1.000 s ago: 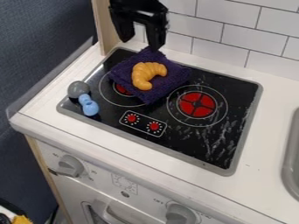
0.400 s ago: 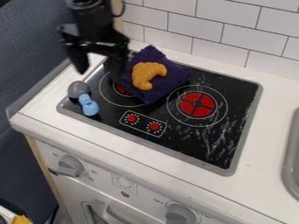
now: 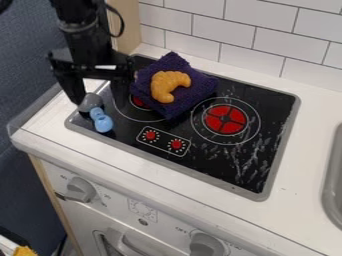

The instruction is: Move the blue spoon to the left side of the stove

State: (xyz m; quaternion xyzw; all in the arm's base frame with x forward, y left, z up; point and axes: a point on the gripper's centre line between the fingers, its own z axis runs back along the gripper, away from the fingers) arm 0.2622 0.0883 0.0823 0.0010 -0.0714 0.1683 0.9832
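The black gripper [image 3: 100,100] hangs over the left part of the stove [image 3: 200,162], open, its two fingers wide apart and nothing held between them. Just below it lies the blue spoon [image 3: 102,121], on the stove's front left corner. The spoon's upper end is its grey round head [image 3: 89,102], which one finger partly overlaps in the view.
A purple cloth [image 3: 202,86] with a croissant [image 3: 167,85] on it covers part of the left burner, close to the gripper's right finger. A tiled wall [image 3: 220,30] stands behind, a wooden post [image 3: 125,27] at the back left, and a sink [image 3: 332,175] at the right.
From above the cloth at the back, the gripper has moved left and down toward the spoon. The spoon, cloth and croissant have stayed put.
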